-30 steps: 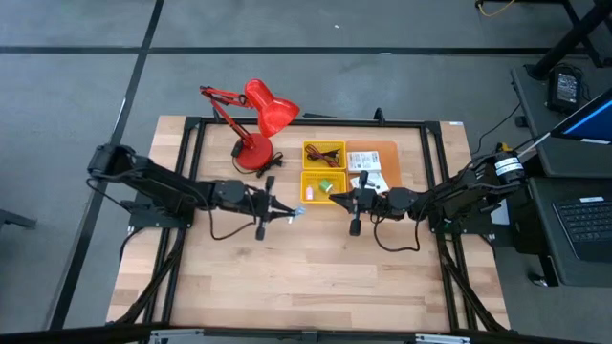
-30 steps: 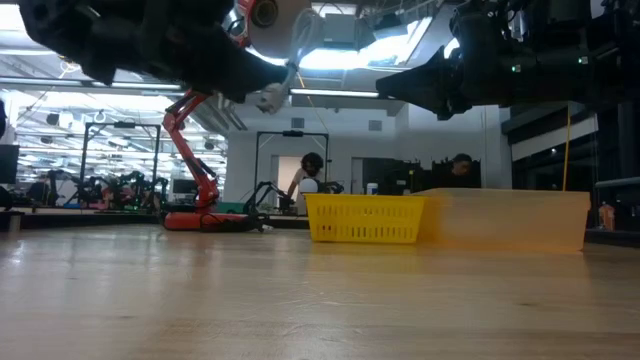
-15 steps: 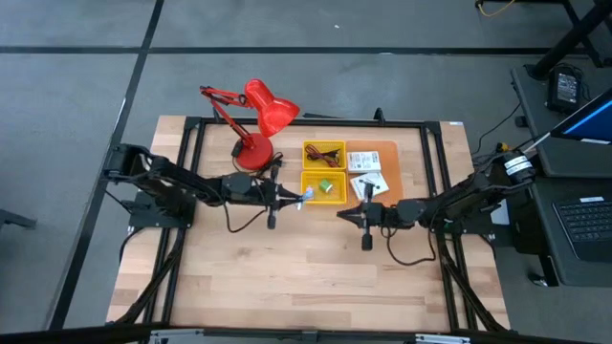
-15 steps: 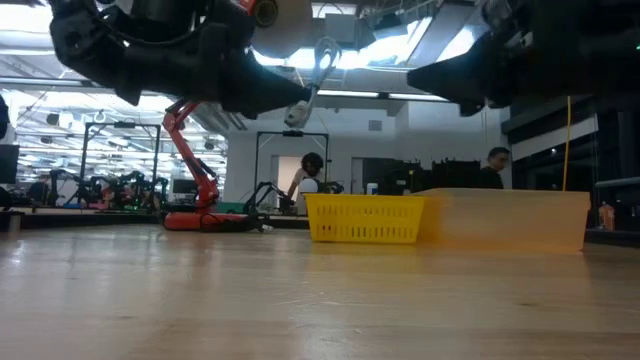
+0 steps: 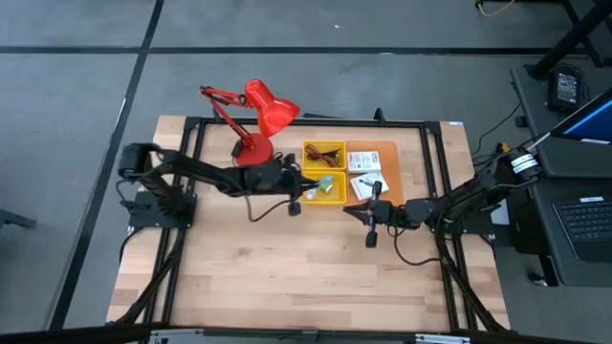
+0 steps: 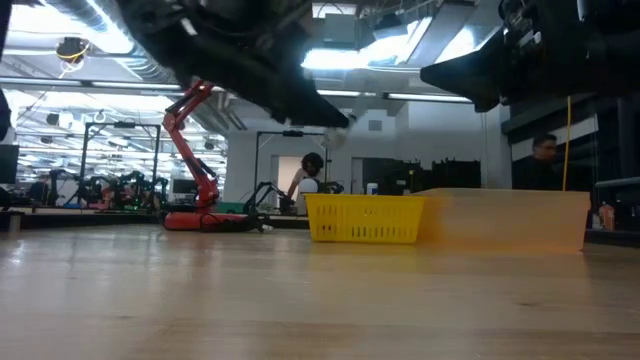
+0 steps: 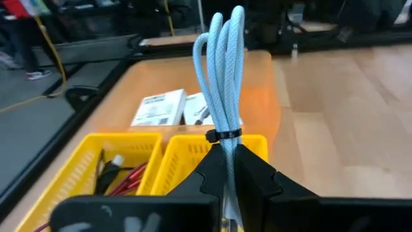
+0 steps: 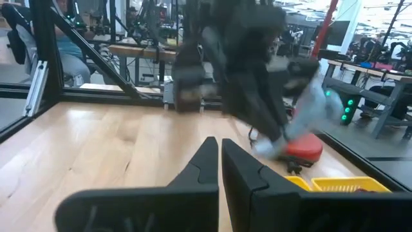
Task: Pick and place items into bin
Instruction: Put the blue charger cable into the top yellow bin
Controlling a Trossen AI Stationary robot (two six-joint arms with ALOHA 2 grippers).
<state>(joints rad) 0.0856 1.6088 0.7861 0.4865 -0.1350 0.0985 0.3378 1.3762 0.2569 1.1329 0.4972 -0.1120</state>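
Observation:
My left gripper (image 5: 308, 183) is shut on a light blue cord bundle (image 7: 222, 71) bound by a black tie, above the near compartment of the yellow bin (image 5: 337, 196). A small green piece (image 5: 327, 186) lies in that compartment. The far compartment (image 5: 323, 153) holds maroon and black cords (image 7: 122, 180). White printed packets (image 5: 365, 162) lie on the orange tray (image 5: 384, 150) beside the bin. My right gripper (image 5: 351, 211) is shut and empty, over the bare table just near of the tray. My left gripper pinches the blue cord bundle between its two fingers, just below the black tie (image 7: 224, 135). The looped end (image 7: 225, 26) stands out past the fingertips, and the whole bundle is lifted clear of the bin and the table.
A red desk lamp (image 5: 258, 119) stands at the far left of the bin, close to the left arm. The low view shows the yellow bin (image 6: 365, 218) and orange tray (image 6: 510, 220) side by side. Open wooden table (image 5: 287, 268) lies toward the near edge.
My left gripper has carried the blue cord bundle toward the right and far edges, from the bare table to over the yellow bin's near compartment. My right gripper has drawn back from the bin, toward the near and right edges, staying shut.

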